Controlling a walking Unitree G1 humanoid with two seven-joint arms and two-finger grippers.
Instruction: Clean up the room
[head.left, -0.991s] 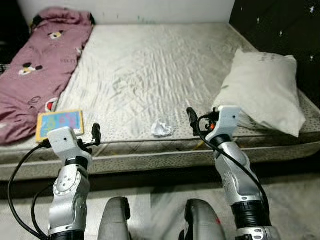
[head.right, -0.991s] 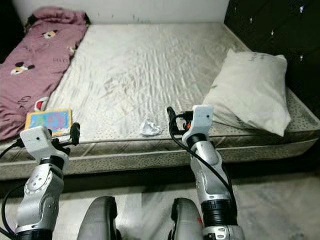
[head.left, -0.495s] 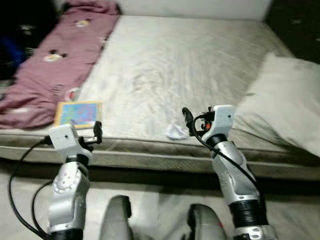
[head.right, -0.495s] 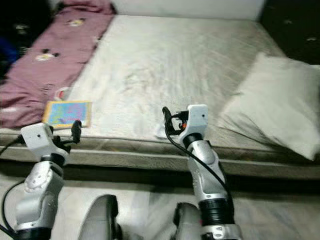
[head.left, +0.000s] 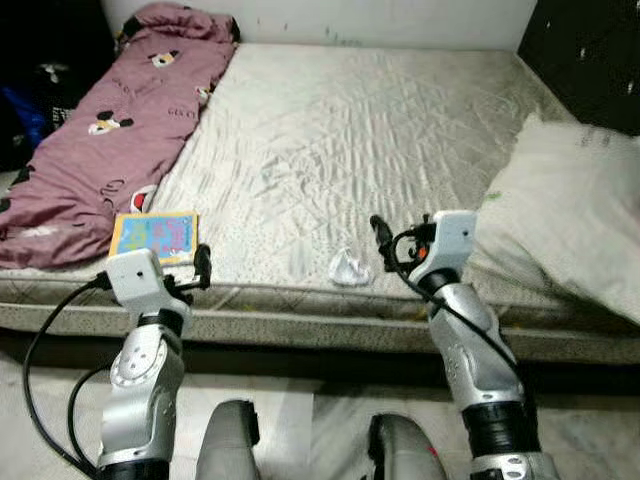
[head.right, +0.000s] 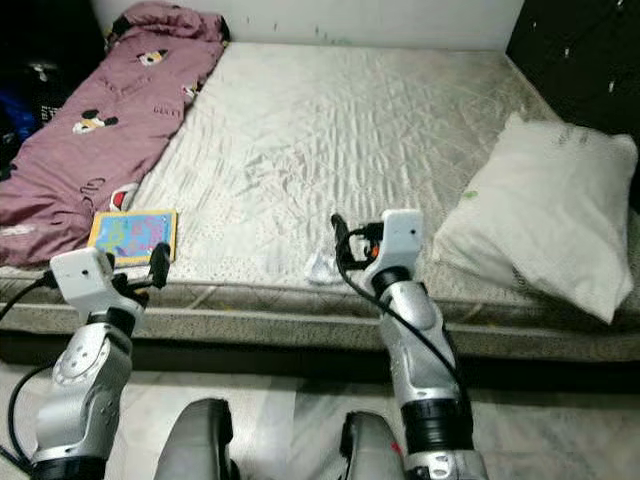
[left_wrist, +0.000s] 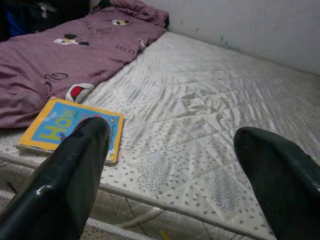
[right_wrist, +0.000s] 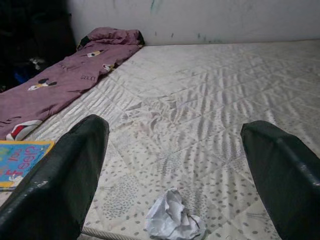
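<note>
Both grippers raised at the mattress (head.left: 330, 130) near edge, fingers spread wide, empty — left gripper (head.left: 203, 262) just short of the picture book (head.left: 154, 234), right gripper (head.left: 381, 238) just beside the crumpled white paper (head.left: 348, 267). Pillow (head.left: 575, 225) on the right, purple blanket (head.left: 110, 130) along the left, running to the far wall

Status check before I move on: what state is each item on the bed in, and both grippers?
Paper scrap: crumpled, near mattress front edge.
Book: closed, flat, beside blanket.
Blanket: rumpled along the robot's left side of the mattress.
Pillow: lying askew, on the robot's right.
Left gripper: open, empty.
Right gripper: open, empty, facing the scrap.
</note>
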